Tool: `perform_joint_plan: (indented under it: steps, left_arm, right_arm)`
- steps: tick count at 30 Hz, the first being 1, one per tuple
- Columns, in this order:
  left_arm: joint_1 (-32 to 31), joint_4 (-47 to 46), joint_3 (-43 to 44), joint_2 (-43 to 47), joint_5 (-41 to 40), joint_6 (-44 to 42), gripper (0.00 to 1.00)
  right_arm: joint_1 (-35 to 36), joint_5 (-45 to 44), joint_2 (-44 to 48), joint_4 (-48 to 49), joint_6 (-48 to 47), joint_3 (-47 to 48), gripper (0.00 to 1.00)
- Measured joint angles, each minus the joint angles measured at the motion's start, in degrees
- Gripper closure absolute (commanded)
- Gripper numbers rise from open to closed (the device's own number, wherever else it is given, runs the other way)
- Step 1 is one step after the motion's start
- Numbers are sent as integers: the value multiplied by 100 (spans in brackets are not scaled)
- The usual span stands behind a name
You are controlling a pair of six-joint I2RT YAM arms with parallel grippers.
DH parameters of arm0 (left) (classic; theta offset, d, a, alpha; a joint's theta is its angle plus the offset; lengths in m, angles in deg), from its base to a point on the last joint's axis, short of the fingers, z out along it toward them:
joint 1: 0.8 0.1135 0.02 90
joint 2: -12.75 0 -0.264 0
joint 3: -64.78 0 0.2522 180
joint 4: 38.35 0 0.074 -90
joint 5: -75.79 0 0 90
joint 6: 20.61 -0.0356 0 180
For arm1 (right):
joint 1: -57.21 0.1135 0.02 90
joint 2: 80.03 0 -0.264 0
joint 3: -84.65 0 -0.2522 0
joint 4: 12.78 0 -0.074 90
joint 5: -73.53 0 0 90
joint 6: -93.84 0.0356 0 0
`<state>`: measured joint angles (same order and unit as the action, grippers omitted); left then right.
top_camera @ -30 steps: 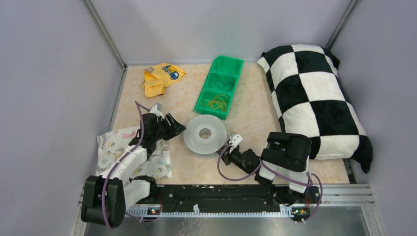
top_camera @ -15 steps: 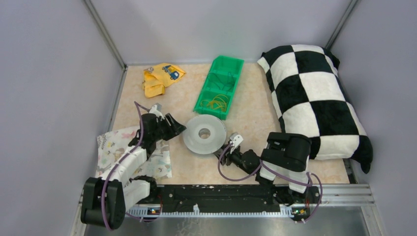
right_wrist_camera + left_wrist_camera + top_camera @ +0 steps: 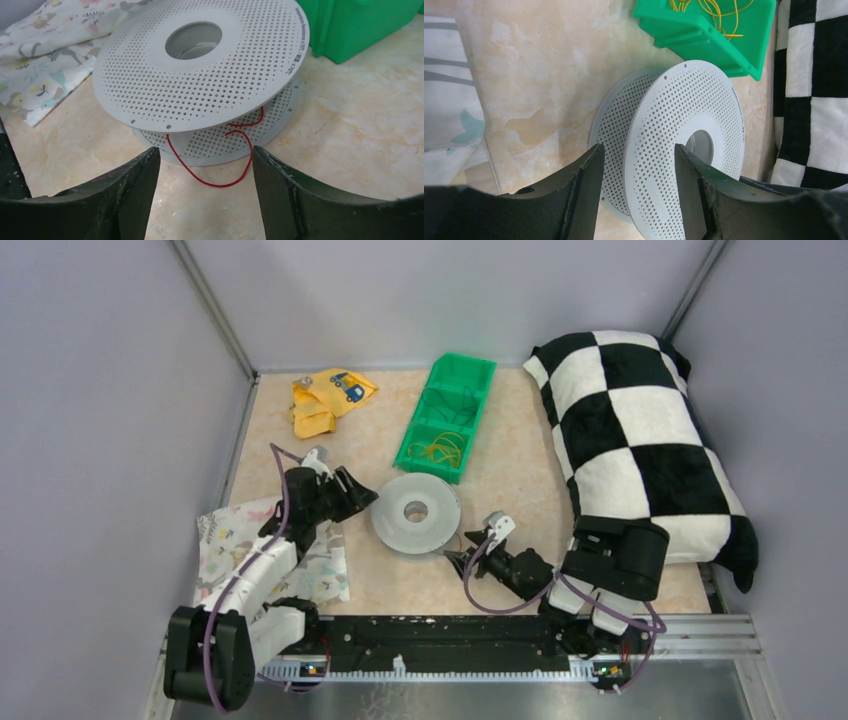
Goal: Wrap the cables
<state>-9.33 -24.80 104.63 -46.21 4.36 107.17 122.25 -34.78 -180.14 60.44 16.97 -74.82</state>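
Observation:
A grey perforated spool lies flat mid-table. In the right wrist view, a thin red cable hangs out from between the flanges of the spool and loops onto the table. My right gripper is open just short of that loop, with nothing between its fingers; from above the right gripper sits at the spool's near right. My left gripper is at the spool's left side. Its jaws are open facing the rim of the spool, and I see no contact.
A green bin holding a yellow wire bundle stands just behind the spool. A checkered pillow fills the right side. A patterned cloth lies under the left arm, and a yellow cloth at the back left.
My right gripper has opened and drawn back a little to the right, still close to the spool, leaving the red cable loop on the table. The left arm has hardly moved.

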Motion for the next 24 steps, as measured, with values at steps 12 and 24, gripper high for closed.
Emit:
perform_joint_plan:
  steps: [12,24]
  left_arm:
    - [0,254,164,210,0,-39,40]
    - [0,855,509,560,2,-343,41]
  right_arm:
    - [-4,-529,2623,-1456,168,-262,39]
    - [-807,-507,2957,-3576,1228,227,49]
